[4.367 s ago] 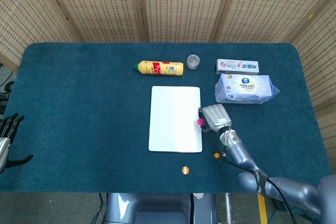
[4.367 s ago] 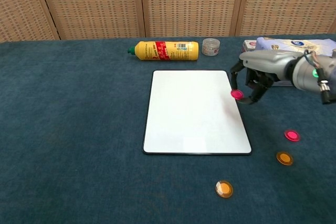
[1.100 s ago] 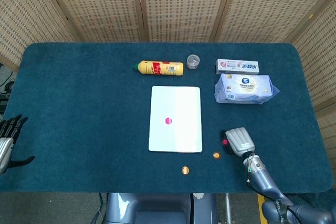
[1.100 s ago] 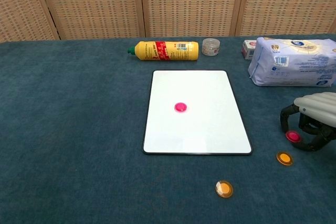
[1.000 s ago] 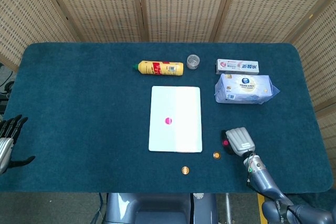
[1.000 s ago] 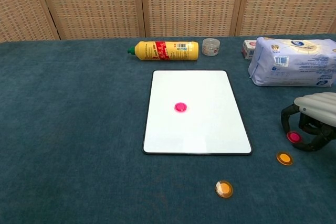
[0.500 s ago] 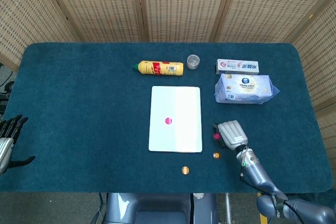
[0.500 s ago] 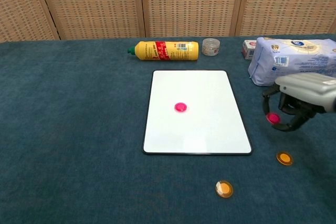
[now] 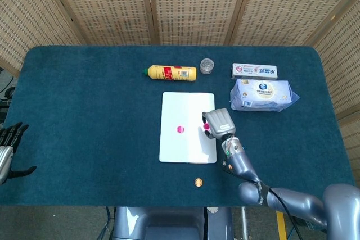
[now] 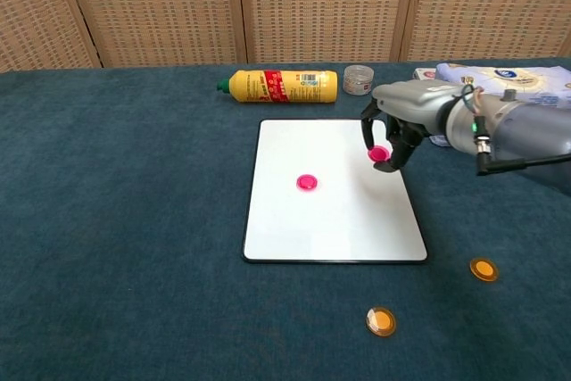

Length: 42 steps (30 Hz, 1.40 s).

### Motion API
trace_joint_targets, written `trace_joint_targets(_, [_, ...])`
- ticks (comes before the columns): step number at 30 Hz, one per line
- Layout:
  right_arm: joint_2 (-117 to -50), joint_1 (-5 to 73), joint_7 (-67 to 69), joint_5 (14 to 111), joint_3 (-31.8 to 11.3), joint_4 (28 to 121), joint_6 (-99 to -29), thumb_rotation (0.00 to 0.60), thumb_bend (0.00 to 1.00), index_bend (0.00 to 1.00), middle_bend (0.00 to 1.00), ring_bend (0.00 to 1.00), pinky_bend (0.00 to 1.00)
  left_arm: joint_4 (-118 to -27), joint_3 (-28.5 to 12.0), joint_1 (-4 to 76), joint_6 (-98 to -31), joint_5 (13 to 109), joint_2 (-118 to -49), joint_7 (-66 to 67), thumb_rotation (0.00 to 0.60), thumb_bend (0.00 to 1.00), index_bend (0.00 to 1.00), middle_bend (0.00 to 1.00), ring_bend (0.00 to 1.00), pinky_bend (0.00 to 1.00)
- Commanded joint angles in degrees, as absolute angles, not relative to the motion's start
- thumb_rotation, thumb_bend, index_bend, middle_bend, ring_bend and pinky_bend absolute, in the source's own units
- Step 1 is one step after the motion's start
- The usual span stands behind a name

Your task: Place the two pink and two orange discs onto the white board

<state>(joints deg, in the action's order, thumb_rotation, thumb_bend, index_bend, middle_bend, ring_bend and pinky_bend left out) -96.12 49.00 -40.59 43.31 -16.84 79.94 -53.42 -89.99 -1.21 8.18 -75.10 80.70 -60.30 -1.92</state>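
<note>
A dark teal felt-like cloth covers the table [image 9: 84, 111]; woven rattan screens [image 9: 191, 7] close off the far side. At the table's near left edge, well apart from the white board [image 9: 187, 127], the left hand [image 9: 8, 144] hovers with dark fingers slightly apart, holding nothing. The board lies at the table's centre, one pink disc [image 10: 307, 182] flat on its middle. Behind the board lie a yellow bottle [image 10: 278, 86] on its side and a small clear jar [image 10: 358, 78]. Over the board's right part, the right hand [image 10: 391, 131] pinches a second pink disc [image 10: 379, 153] between its fingertips, above the surface. Right of the board's far corner sit a tissue pack [image 9: 262, 95] and a flat box [image 9: 255, 71]. Two orange discs [image 10: 381, 320] [image 10: 484, 269] lie on the cloth, in front of the board and to its right.
</note>
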Motion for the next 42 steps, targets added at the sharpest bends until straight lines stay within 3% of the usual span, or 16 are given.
trace_joint_targets(1, [-98.1, 50.9, -42.8, 40.7, -17.2, 77.6, -53.8, 0.6, 0.39, 0.55, 0.93, 0.93, 1.0, -89.9, -1.3, 8.3, -74.9, 80.5, -60.2, -2.2, 0.6, 0.0, 0.0, 0.0, 0.0, 0.0])
trace_joint_targets(6, [-98.5, 51.9, -44.3, 37.8, -16.5, 77.2, -54.2, 0.6, 0.32, 0.37, 0.93, 0.93, 1.0, -89.7, -1.3, 8.4, -74.6, 80.4, -60.3, -2.2, 0.6, 0.0, 0.0, 0.0, 0.0, 0.0])
trace_joint_targets(8, [-98.2, 51.9, -44.0, 38.0, -16.4, 77.9, -54.7, 0.6, 0.31, 0.35, 0.93, 0.93, 1.0, -89.7, -1.3, 8.4, -74.6, 80.5, -60.3, -2.2, 0.6, 0.0, 0.0, 0.0, 0.0, 0.0])
trace_joint_targets(16, [-92.2, 48.2, -40.4, 43.4, -13.3, 86.9, -58.6, 0.6, 0.33, 0.35, 0.93, 0.93, 1.0, -89.9, -1.2, 8.1, -75.5, 81.1, -60.0, -2.7, 0.6, 0.0, 0.0, 0.0, 0.0, 0.0])
trace_joint_targets(24, [-83.3, 40.0, -33.0, 54.0, -4.6, 97.2, -61.6, 0.6, 0.34, 0.35, 0.93, 0.93, 1.0, -90.2, -0.7, 7.8, -76.4, 82.3, -59.9, -2.8, 0.6, 0.0, 0.0, 0.0, 0.0, 0.0])
trace_joint_targets(33, [-80.5, 32.8, -24.2, 67.8, 3.8, 96.2, -64.2, 0.6, 0.36, 0.38, 0.93, 0.93, 1.0, -90.6, -0.3, 7.3, -77.5, 83.3, -60.0, -2.2, 0.6, 0.0, 0.0, 0.0, 0.0, 0.0])
trace_joint_targets(42, [-82.0, 29.6, -20.7, 72.1, 5.5, 92.4, -65.0, 0.6, 0.36, 0.38, 0.93, 0.93, 1.0, -90.5, -0.2, 7.3, -77.3, 83.3, -60.3, -1.5, 0.6, 0.0, 0.0, 0.0, 0.0, 0.0])
